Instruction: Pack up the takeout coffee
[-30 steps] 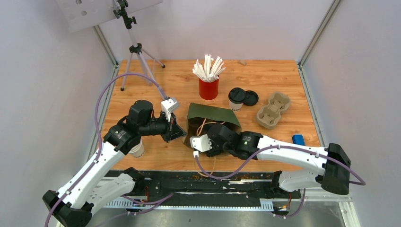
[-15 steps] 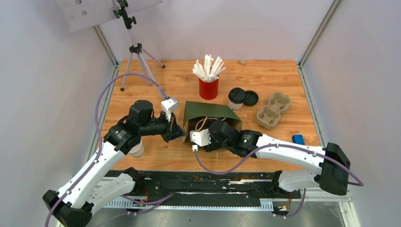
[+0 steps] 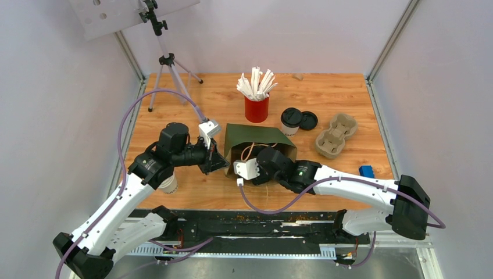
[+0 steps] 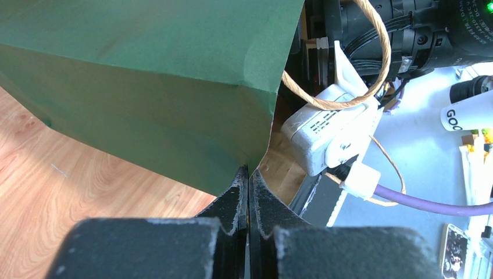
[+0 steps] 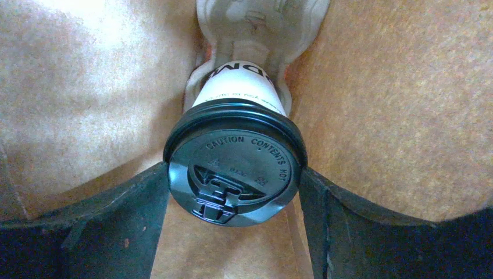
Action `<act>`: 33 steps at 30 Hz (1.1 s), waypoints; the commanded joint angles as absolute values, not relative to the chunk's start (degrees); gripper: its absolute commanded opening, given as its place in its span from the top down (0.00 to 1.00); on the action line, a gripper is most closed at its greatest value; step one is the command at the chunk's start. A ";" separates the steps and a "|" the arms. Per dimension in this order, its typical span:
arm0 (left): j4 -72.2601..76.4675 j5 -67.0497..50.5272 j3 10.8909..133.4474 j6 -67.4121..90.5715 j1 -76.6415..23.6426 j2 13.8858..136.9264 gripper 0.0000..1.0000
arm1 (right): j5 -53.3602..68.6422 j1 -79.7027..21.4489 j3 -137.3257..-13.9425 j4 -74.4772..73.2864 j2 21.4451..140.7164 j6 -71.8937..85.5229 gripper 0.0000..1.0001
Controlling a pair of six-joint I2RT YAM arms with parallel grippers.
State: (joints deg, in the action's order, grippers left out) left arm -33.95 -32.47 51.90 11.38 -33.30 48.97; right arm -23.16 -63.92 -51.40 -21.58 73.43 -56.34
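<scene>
Overhead view, upper left: a black-and-silver tripod (image 3: 165, 64) stands on the wooden table (image 3: 337, 93). Lower left: a white paper cup (image 3: 169, 183) is partly hidden under the left arm.

Left gripper (image 4: 249, 174): jaws clenched tight on the mouth edge of the dark green paper bag (image 4: 145, 75). The bag is at frame centre, mouth facing the bottom of the frame, and a twine handle (image 4: 349, 75) loops out of it.

Above the bag is a red cup of white sticks (image 3: 256, 107).

Right gripper (image 5: 234, 177): reached into the bag's mouth. In the wrist view its fingers (image 5: 136, 200) press both sides of the lid, so it is grasping the small white paper cup with round black plastic lid (image 5: 235, 157). The cup is inside the bag, brown paper all round it. Its base meets a moulded pulp carrier (image 5: 256, 23) at the top of the frame.

Right of the bag: a second lidded white cup (image 3: 290, 120), with a loose black lid (image 3: 308, 120) just beside it. Then a two-cup pulp tray (image 3: 336, 135). A small blue object (image 3: 366, 171) lies near the right edge.
</scene>
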 commanded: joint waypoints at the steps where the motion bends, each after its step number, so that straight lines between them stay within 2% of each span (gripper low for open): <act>1: -31.86 -33.49 53.88 12.02 -33.50 49.02 1.00 | -25.27 -63.51 -53.11 -21.38 72.49 -57.97 0.35; 19: -31.67 -32.87 53.89 12.39 -33.55 49.04 1.00 | -26.71 -65.57 -60.23 -32.50 75.56 -56.96 0.35; 33: -31.60 -33.13 53.70 12.68 -33.54 48.71 1.00 | -25.32 -65.61 -58.32 -32.75 76.69 -54.30 0.35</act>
State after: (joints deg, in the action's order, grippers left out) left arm -33.63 -32.47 51.90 11.84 -33.30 49.32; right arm -25.43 -65.19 -57.76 -32.51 75.94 -56.10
